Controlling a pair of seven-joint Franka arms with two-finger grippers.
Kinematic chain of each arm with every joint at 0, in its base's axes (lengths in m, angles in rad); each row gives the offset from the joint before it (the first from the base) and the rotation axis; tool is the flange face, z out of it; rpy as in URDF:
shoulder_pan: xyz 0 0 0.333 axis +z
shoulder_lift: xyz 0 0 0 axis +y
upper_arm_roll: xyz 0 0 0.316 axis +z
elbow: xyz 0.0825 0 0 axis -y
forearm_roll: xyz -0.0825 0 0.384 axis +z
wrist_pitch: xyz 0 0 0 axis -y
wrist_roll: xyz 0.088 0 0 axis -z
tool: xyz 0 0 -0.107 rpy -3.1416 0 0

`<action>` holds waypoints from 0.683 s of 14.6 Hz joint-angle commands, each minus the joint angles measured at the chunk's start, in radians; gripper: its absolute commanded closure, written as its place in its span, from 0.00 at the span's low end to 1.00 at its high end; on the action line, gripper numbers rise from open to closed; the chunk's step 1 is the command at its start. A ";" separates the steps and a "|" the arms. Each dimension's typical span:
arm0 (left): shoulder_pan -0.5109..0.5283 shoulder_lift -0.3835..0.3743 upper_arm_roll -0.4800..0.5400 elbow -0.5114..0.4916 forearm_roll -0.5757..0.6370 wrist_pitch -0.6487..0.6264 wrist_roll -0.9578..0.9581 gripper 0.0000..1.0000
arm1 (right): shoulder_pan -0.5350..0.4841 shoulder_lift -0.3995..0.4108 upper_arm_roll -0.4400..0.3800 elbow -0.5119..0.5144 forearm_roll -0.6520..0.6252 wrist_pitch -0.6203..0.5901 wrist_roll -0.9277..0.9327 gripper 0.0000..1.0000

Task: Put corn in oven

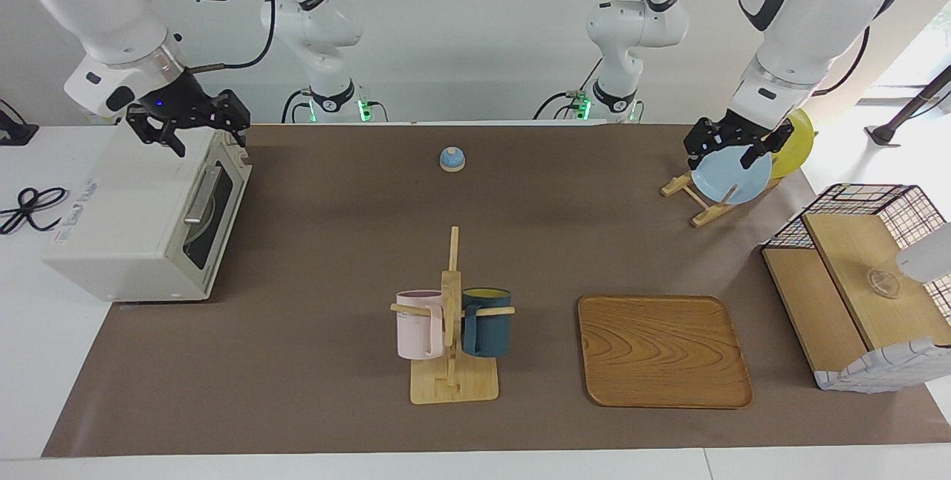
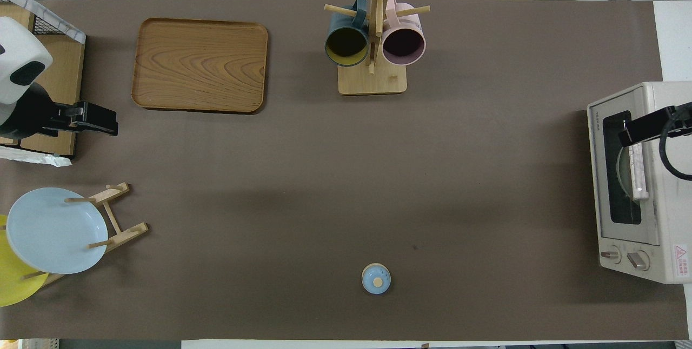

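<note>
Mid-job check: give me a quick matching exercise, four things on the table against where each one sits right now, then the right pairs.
Things:
1. pink mug
2. pale blue plate
3. right gripper
4. small blue lid

Places:
A. alone on the brown mat, near the robots
B. over the oven, open
C. hung on the wooden mug tree
D. upright in the plate rack

Pairs: 1-C, 2-D, 3-B, 4-A
</note>
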 commanded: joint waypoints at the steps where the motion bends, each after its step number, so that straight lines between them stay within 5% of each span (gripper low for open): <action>1: 0.010 -0.011 -0.004 -0.004 -0.014 -0.005 0.004 0.00 | -0.005 0.017 0.000 0.037 0.015 -0.031 0.019 0.00; 8: 0.010 -0.009 -0.005 -0.004 -0.014 -0.005 0.004 0.00 | 0.019 0.006 -0.010 0.035 0.012 -0.062 0.083 0.00; 10: 0.010 -0.009 -0.004 -0.004 -0.014 -0.005 0.004 0.00 | 0.155 0.000 -0.149 0.032 0.012 -0.068 0.083 0.00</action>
